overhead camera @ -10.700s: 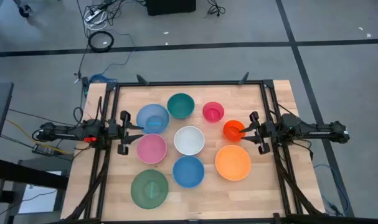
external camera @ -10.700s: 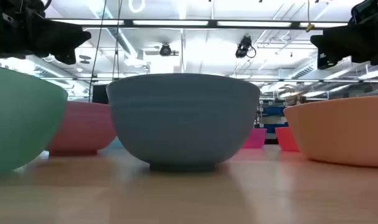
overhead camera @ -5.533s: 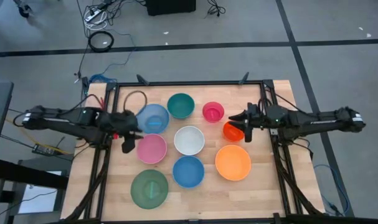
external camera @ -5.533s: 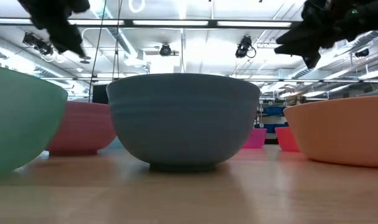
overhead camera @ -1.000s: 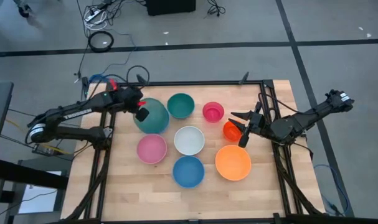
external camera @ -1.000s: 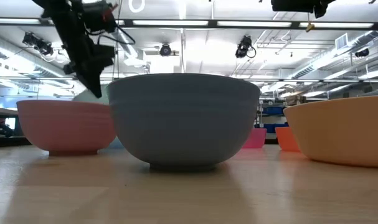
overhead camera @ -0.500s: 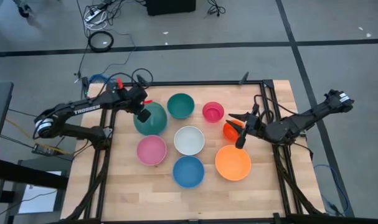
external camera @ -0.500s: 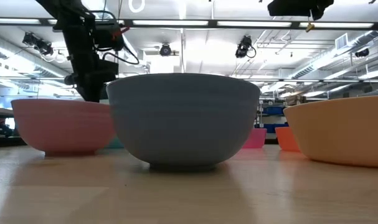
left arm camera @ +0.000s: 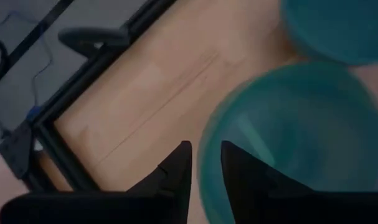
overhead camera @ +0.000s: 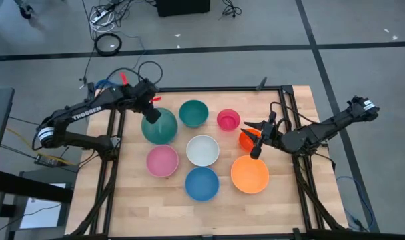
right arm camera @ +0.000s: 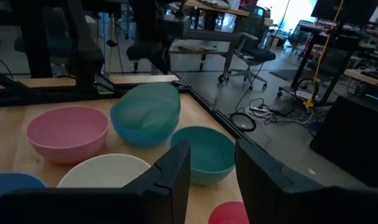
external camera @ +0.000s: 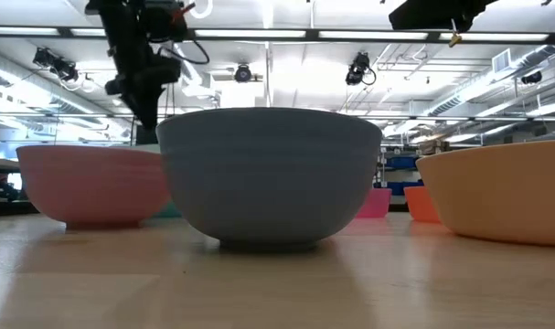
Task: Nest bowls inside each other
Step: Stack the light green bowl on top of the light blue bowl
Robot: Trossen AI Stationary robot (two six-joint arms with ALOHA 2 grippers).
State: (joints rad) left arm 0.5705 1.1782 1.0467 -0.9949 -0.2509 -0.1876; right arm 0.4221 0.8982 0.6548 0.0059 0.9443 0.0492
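Note:
The dark green bowl sits nested in the light blue bowl at the table's far left. My left gripper hangs open just above the green bowl's far-left rim, touching nothing. On the table stand the teal bowl, magenta bowl, white bowl, pink bowl, blue bowl and orange bowl, each on its base. My right gripper is open and nearly level above the red-orange bowl, holding nothing.
A black frame runs around the wooden table top. Bare wood lies at the near left corner and along the near edge. Cables lie on the floor beyond the far edge.
My left gripper has come down over the dark green bowl's rim and drawn a little toward the table's far edge. The green bowl has moved from the table's near left into the light blue one.

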